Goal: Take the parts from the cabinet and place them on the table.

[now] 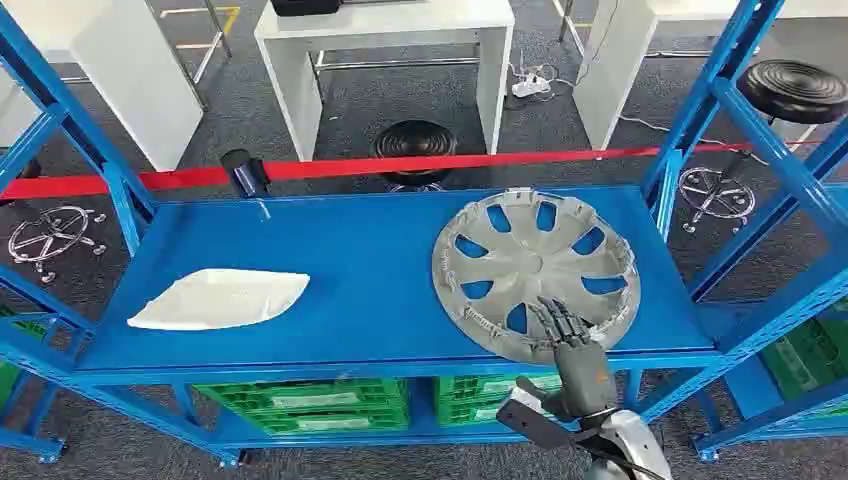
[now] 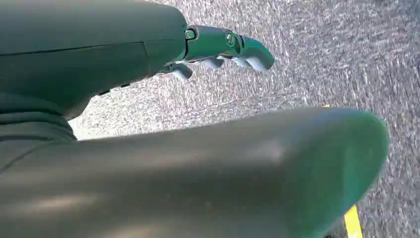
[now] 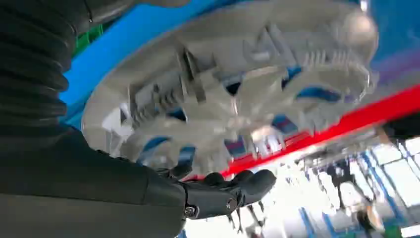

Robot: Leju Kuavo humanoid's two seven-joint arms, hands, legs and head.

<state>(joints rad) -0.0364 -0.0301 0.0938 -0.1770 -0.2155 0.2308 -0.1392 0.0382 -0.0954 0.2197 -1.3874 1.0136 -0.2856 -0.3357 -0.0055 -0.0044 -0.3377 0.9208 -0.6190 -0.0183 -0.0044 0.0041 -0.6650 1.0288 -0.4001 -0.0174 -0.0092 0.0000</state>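
Note:
A grey wheel cover (image 1: 535, 270) lies flat on the right half of the blue shelf (image 1: 360, 260). A white curved panel (image 1: 220, 298) lies on the shelf's left half. My right hand (image 1: 570, 335) reaches up over the shelf's front edge, with its spread fingers lying on the wheel cover's near rim and nothing clasped. From the right wrist, the wheel cover (image 3: 237, 99) shows its ribbed face close beyond the right hand (image 3: 218, 193). My left hand (image 2: 223, 49) hangs over grey carpet with fingers extended and nothing in it.
Blue rack uprights (image 1: 690, 120) stand at both ends of the shelf. Green crates (image 1: 300, 400) sit on the level below. Behind the rack run a red barrier tape (image 1: 400, 165), a black stool (image 1: 415, 140) and white tables (image 1: 385, 30). A yellow floor line (image 2: 352, 223) crosses the carpet.

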